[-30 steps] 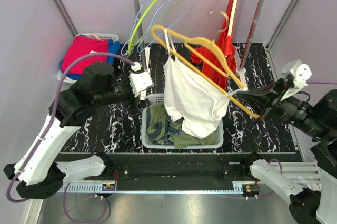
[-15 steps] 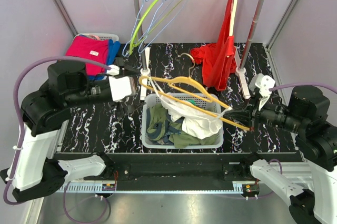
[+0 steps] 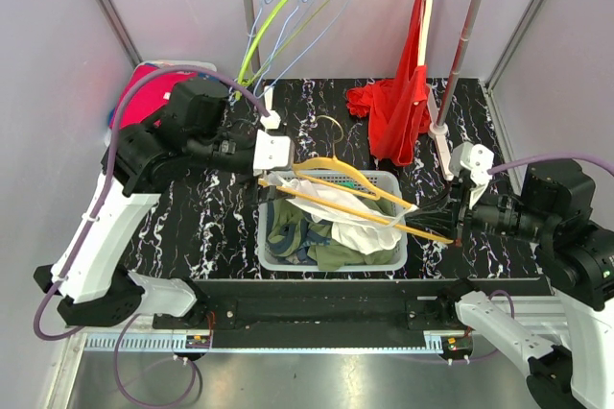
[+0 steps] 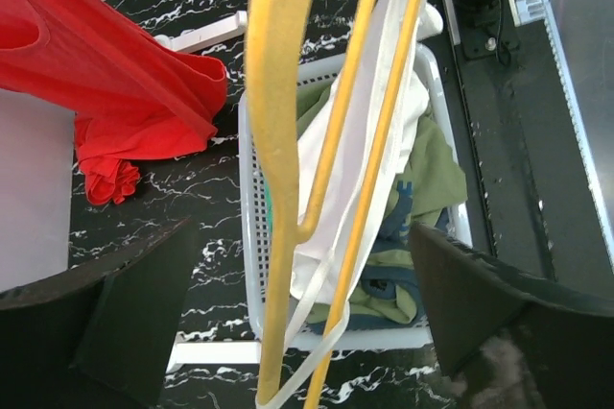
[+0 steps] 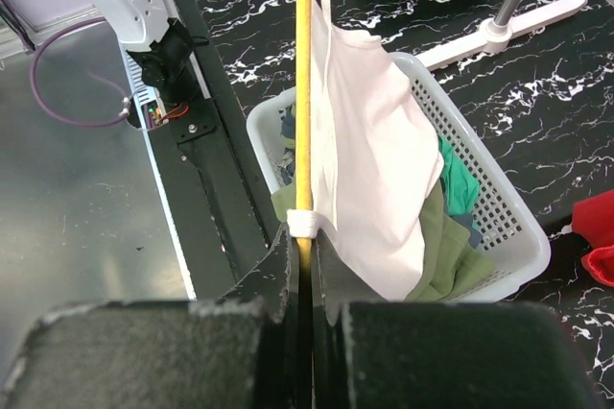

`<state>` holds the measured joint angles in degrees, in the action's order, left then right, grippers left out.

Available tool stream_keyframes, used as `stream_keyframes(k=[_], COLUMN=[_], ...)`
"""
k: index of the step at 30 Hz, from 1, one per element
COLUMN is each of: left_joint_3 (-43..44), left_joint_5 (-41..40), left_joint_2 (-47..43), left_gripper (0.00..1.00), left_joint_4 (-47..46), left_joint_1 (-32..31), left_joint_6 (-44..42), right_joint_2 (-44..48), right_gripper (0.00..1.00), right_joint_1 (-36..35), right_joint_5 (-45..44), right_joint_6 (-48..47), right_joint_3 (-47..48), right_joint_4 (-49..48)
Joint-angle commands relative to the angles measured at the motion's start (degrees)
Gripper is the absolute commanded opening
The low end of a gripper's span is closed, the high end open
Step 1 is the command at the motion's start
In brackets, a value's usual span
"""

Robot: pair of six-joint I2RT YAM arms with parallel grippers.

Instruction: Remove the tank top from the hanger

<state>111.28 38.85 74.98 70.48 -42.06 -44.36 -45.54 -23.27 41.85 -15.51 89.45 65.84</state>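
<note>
The right arm stretches in low from the right, its right gripper clamped shut on one tip of the yellow hanger. This holds the hanger tilted over the white basket. The left arm arches in from the left with its elbow raised. Its left gripper is spread wide at the hanger's other end, gripping nothing. The white tank top hangs from the hanger, sagging into the basket.
</note>
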Motion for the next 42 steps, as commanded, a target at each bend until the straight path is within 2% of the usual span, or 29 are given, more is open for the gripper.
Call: stream_keyframes(k=[1, 2, 3, 4, 6, 10, 12, 15, 16, 17, 18, 19, 20, 21, 22, 23, 28, 29, 30, 31, 32, 35, 38, 42], left_joint_3=[3.4, 3.7, 3.8, 3.9, 4.2, 3.9, 3.8, 3.6, 3.6, 3.6, 3.5, 3.6, 3.5, 3.4, 3.4, 3.6, 3.9, 3.9, 3.9, 3.9, 3.8, 2.7, 1.0, -1.2], left_joint_5=[1.7, 2.0, 2.2, 2.3, 2.8, 3.6, 3.6, 4.0, 3.8, 3.5, 3.3, 3.2, 3.5, 3.7, 3.9, 3.9, 4.4, 4.4, 4.2, 3.4, 2.7, 0.4, -2.5, -6.7], left_joint_2=[0.3, 0.5, 0.5, 0.8, 1.1, 1.9, 2.3, 2.5, 2.5, 2.7, 3.0, 3.1, 3.2, 3.1, 3.1, 3.1, 2.7, 2.7, 2.6, 2.5, 2.5, 1.8, 1.0, 0.0], left_gripper=[0.82, 0.71, 0.45, 0.35, 0.21, 0.20, 0.25, 0.48, 0.77, 0.90, 0.95, 0.94, 0.60, 0.39, 0.25, 0.00, 0.00, 0.00, 0.00, 0.00, 0.00, 0.00, 0.00, 0.00], left_joint_4=[-4.8, -4.8, -4.9, -5.1, -5.2, -5.3, -5.3, -5.3, -5.3, -5.4, -5.4, -5.4, -5.4, -5.4, -5.3, -5.3, -5.1, -4.9, -5.0, -5.1, -5.4, -6.1, -7.2, -9.0], left_joint_1=[-0.1, -0.1, -0.2, -0.1, -0.1, -0.1, -0.1, -0.1, -0.1, -0.2, -0.1, -0.2, -0.1, -0.1, -0.1, -0.1, 0.1, 0.1, 0.1, 0.1, 0.1, 0.5, 0.8, 0.9], left_joint_6=[3.1, 3.2, 3.4, 3.7, 4.5, 4.5, 4.8, 5.0, 5.2, 5.5, 5.9, 5.9, 5.5, 5.3, 5.5, 5.5, 5.5, 5.6, 5.7, 5.8, 5.9, 6.0, 6.1, 6.6], right_joint_2=[0.8, 0.9, 1.0, 1.0, 1.2, 1.2, 1.0, 0.5, 0.4, 0.4, 0.3, 0.1, 0.2, 0.1, 0.3, 0.4, 0.8, 1.0, 1.3, 2.2, 2.7, 4.9, 8.1, 13.0], right_gripper=[0.00, 0.00, 0.00, 0.00, 0.00, 0.00, 0.00, 0.00, 0.00, 0.00, 0.00, 0.00, 0.00, 0.00, 0.00, 0.00, 0.00, 0.02, 0.17, 0.23, 0.25, 0.34, 0.38, 0.45], right_joint_1=[-0.4, -0.4, -0.4, -0.4, -0.4, -0.4, -0.4, -0.4, -0.4, -0.4, -0.4, -0.4, -0.4, -0.4, -0.5, -0.4, -0.4, -0.5, -0.4, -0.4, -0.4, -0.4, -0.4, -0.4], right_joint_5=[2.6, 2.6, 2.5, 2.4, 2.3, 2.9, 2.9, 3.3, 3.3, 3.3, 3.3, 3.2, 2.8, 2.5, 2.4, 2.0, -1.0, -4.0, -6.0, -8.2, -13.7, -22.6, -30.5, -33.9], right_joint_6=[-0.8, -0.8, -0.8, -0.7, -0.4, -0.1, -0.2, -0.8, -0.9, -1.0, -1.1, -1.4, -1.4, -1.5, -1.6, -1.6, -0.5, -0.1, 0.6, 2.3, 3.3, 5.5, 7.1, 9.3], right_joint_3=[0.4, 0.3, 0.2, 0.0, -0.4, -0.7, -0.7, -0.8, -0.8, -0.8, -0.8, -0.7, -0.7, -0.7, -0.7, -0.7, -2.3, -2.9, -4.3, -5.2, -6.2, -9.3, -11.4, -13.9], right_joint_4=[-3.4, -3.6, -3.8, -4.0, -5.3, -7.4, -7.7, -7.8, -8.0, -8.0, -8.0, -8.0, -8.0, -8.0, -7.9, -8.0, -9.8, -11.6, -12.8, -14.1, -17.0, -20.6, -22.9, -24.9])
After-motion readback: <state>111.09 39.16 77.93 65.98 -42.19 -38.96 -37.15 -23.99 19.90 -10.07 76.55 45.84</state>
